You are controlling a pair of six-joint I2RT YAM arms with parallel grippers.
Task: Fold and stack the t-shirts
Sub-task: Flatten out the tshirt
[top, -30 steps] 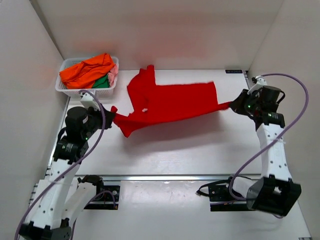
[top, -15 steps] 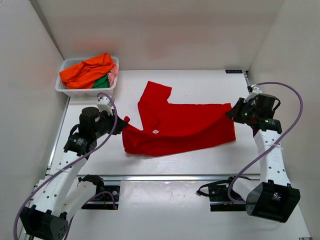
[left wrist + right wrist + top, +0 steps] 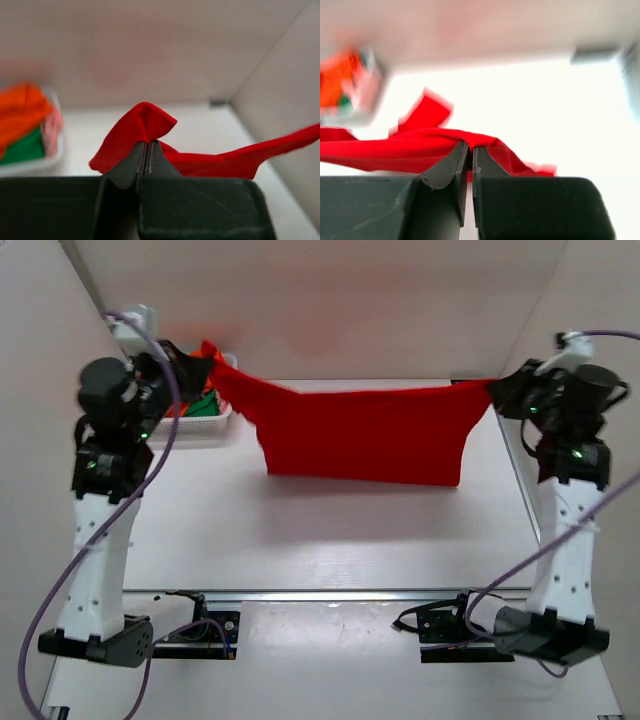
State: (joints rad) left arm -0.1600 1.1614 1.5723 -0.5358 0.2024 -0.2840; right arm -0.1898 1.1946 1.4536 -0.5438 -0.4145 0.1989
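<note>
One red cloth t-shirt (image 3: 370, 438) (smooth, broad sheet)

red t-shirt (image 3: 365, 435): soft, matt cloth
basket (image 3: 212, 420): white plastic mesh
surface (image 3: 330, 540): smooth, matt white
left tool (image 3: 147, 145): dark matt plastic
right tool (image 3: 470, 148): dark matt plastic

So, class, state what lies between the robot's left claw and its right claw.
The red t-shirt spans the gap, pinched at one end by the left claw and at the other by the right claw. The overhead view shows it.
</note>
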